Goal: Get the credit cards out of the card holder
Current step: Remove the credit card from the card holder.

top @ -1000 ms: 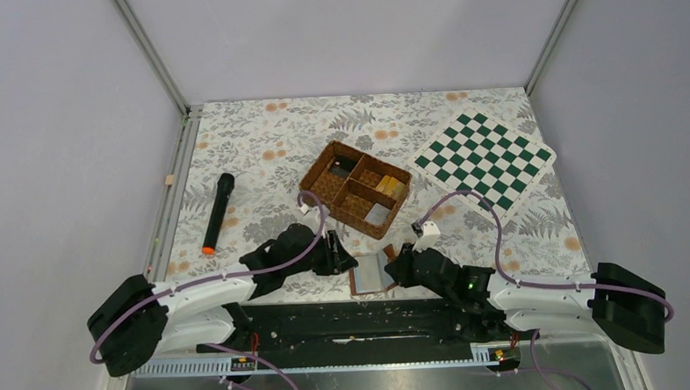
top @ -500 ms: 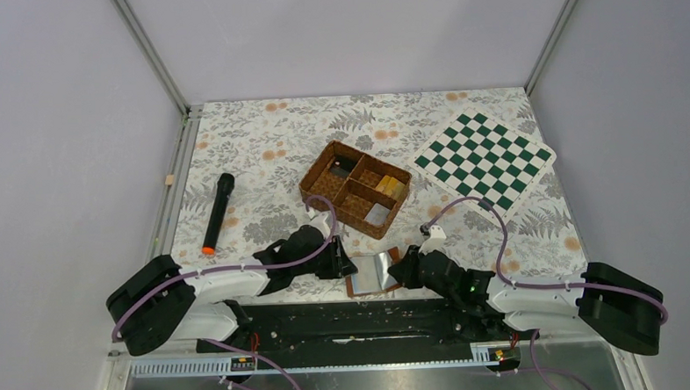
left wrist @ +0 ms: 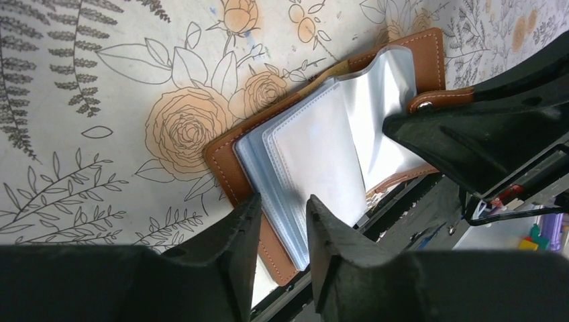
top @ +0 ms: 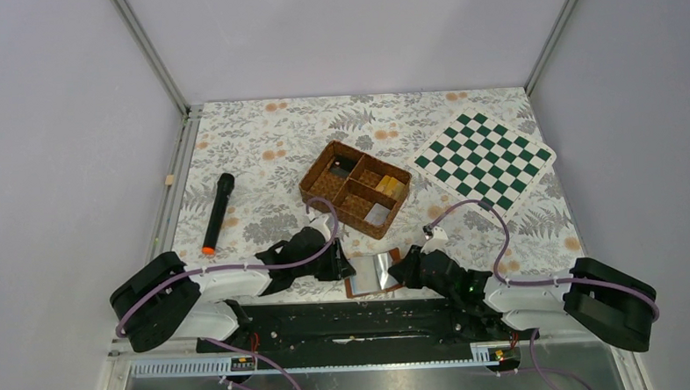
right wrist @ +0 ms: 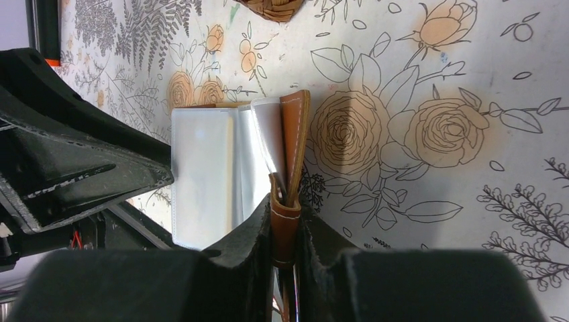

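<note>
We counted one card holder, one woven basket, one chessboard, one black microphone with an orange tip, one small pale block and two grippers on the flowered table. The card holder lay open at 6 o'clock, right at the near edge, between the two grippers. The basket sat just beyond it at the centre, the chessboard at 2 o'clock, the microphone at 9 o'clock and the block past it by the rail. The basket had three compartments: the one at 3 o'clock held a yellow-gold stack that we took for credit cards, too small to count. The one at 6 o'clock held something pale and the one at 10 o'clock something dark. Inside the card holder several clear sleeves fanned over the brown cover, and we could not tell whether any card sat in them. The right gripper was clamped on the brown closing tab, with that cover half lifted. The left gripper stood with a narrow gap over the sleeves' near edge; whether it pinched them we could not tell. From above, both sets of fingers showed at the card holder's side edges
</note>
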`<state>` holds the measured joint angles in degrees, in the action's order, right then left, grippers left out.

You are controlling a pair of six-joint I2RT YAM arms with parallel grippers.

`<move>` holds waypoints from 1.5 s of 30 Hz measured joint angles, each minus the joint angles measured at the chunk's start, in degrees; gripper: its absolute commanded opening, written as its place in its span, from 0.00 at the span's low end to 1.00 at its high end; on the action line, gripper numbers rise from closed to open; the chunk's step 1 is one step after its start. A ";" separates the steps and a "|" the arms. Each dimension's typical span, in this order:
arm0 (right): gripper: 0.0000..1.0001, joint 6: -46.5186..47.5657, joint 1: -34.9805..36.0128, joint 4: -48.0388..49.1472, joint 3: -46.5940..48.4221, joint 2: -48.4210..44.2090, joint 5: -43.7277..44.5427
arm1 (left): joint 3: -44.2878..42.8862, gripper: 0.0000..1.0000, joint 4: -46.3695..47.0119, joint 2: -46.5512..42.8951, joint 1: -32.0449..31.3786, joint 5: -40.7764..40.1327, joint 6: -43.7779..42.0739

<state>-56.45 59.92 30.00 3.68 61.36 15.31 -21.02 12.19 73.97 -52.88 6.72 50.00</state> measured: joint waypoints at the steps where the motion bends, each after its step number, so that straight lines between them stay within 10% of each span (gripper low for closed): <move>1: 0.13 -0.13 0.00 0.33 -0.02 0.24 -0.02 | 0.11 0.37 0.00 0.00 -0.02 0.02 0.04; 45: 0.23 -1.46 -0.90 5.97 -0.22 4.37 -1.51 | 0.26 0.23 -3.87 -1.86 -0.50 -4.17 0.00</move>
<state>-57.91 59.02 35.97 3.46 65.73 13.80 -20.75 8.32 72.12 -53.39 2.55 50.00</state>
